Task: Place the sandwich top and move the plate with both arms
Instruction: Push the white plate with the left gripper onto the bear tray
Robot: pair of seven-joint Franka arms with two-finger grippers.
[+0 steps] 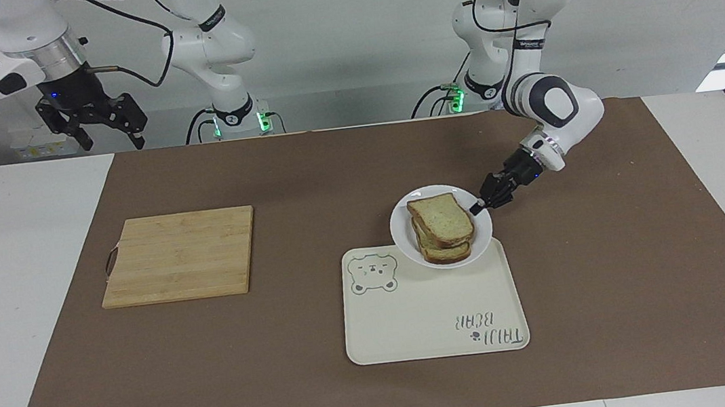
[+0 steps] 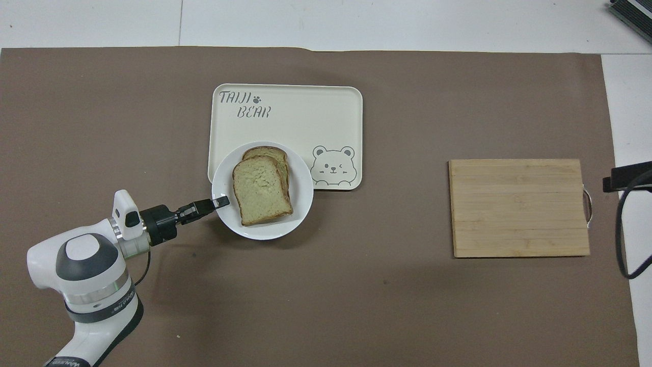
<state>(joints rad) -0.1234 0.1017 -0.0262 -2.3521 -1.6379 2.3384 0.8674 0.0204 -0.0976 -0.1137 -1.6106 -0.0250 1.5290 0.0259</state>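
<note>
The small white plate carries a stack of bread slices. The sandwich top, pale and speckled with a brown crust, lies uppermost. My left gripper is shut on the plate's rim, at the side toward the left arm's end of the table. The plate hangs a little above the table and overlaps the edge of the cream bear tray nearest the robots. My right gripper waits raised and open by the right arm's end of the table, holding nothing.
A wooden cutting board lies on the brown mat toward the right arm's end. Most of the bear tray's surface shows bare. White tabletop borders the mat at both ends.
</note>
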